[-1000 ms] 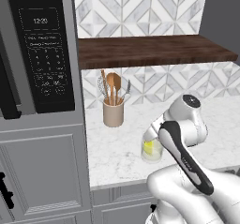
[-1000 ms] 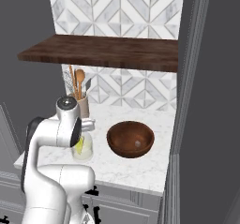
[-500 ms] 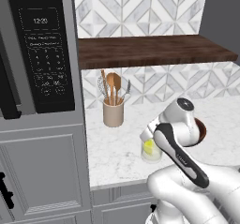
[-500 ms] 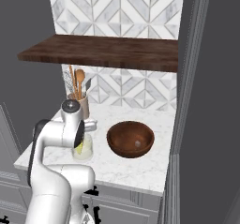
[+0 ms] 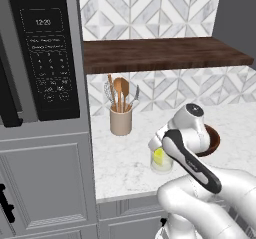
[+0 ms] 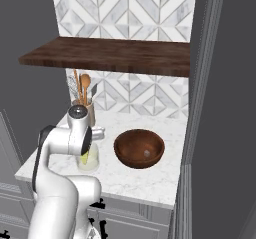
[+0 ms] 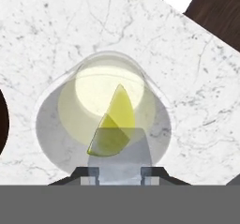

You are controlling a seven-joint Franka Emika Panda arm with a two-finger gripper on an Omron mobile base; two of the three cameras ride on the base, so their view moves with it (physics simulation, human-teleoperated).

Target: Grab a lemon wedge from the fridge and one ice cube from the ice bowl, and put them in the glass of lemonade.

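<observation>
Looking straight down in the hand view, the glass of lemonade (image 7: 108, 120) stands on white marble with pale yellow liquid in it. The lemon wedge (image 7: 114, 124) sits inside it, point away from me, a clear ice cube between my gripper (image 7: 120, 175) fingers, which are shut on it. From the base views the glass (image 5: 161, 161) (image 6: 89, 159) stands on the counter under my hand, with yellow showing inside it. The ice bowl (image 6: 139, 148) (image 5: 212, 138), round and dark brown, sits just to the right of the glass. The fridge is out of view.
A beige utensil crock (image 5: 121, 120) (image 6: 86, 110) stands at the back of the counter behind the glass. A dark wooden shelf (image 5: 160, 54) hangs above. A black microwave (image 5: 42, 53) in grey cabinets is on the left, and a dark wall panel (image 6: 220, 108) closes off the right.
My arm has shifted slightly towards the glass. The wedge stays in the glass, and the glass and the bowl have not moved.
</observation>
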